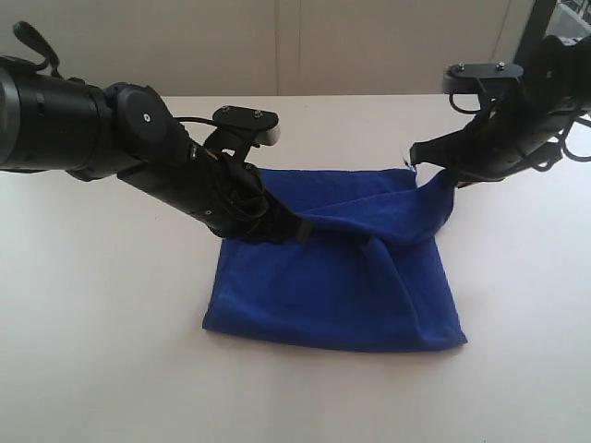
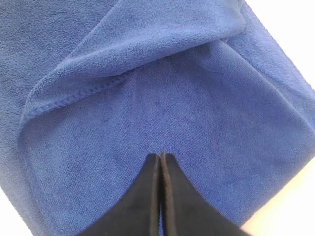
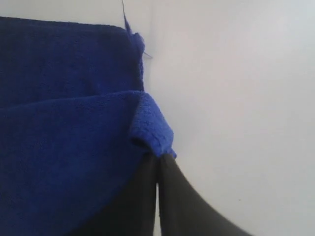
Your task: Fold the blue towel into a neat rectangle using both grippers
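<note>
The blue towel (image 1: 342,295) lies on the white desk (image 1: 111,369) as a rough square, its near edge flat and its upper layer pulled up into a ridge that runs between the two arms. The right claw (image 1: 417,164) is clamped on a far corner of the towel and holds it lifted well off the desk; the right wrist view shows the cloth bunched between the tips. The left claw (image 1: 300,229) has its tips pressed together well above the towel at the other end of that ridge. It does not seem to be pinching the top layer there, as the left wrist view shows only closed tips against blue pile. This looks like the middle of a fold, with one layer gripped at one point and not yet laid down. The next move likely calls for both arms to carry that layer together, level and evenly taut. They would need to bring its edge onto the matching edge below before letting go, or the crease near the middle may set crooked.
</note>
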Tool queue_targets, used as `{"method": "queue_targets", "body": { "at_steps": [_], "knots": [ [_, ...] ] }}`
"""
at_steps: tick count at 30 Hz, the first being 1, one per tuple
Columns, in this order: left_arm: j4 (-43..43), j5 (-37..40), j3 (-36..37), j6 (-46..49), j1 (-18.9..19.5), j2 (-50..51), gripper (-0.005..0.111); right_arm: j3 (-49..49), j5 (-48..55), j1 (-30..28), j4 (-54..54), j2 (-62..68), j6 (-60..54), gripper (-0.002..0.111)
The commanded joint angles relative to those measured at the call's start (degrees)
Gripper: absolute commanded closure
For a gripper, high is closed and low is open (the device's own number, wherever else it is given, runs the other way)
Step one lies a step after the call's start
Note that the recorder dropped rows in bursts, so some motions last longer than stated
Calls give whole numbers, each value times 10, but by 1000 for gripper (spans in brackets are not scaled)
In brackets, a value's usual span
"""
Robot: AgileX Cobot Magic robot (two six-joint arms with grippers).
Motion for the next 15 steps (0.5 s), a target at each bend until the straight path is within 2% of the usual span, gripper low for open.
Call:
{"method": "queue_targets", "body": {
  "at_steps": [1,7,10,15],
  "knots": [
    [-6,10,-4,3,-4,-1,107,4,-1,0,-1,8,-6,108],
    [-6,7,-4,9,-4,-1,107,5,8,0,-17,22,-6,108],
    [-6,1,-4,14,-4,0,107,5,8,0,-17,22,-6,103],
    [-6,5,-5,33,-4,13,107,5,7,0,-14,2,-23,108]
  ]
}}
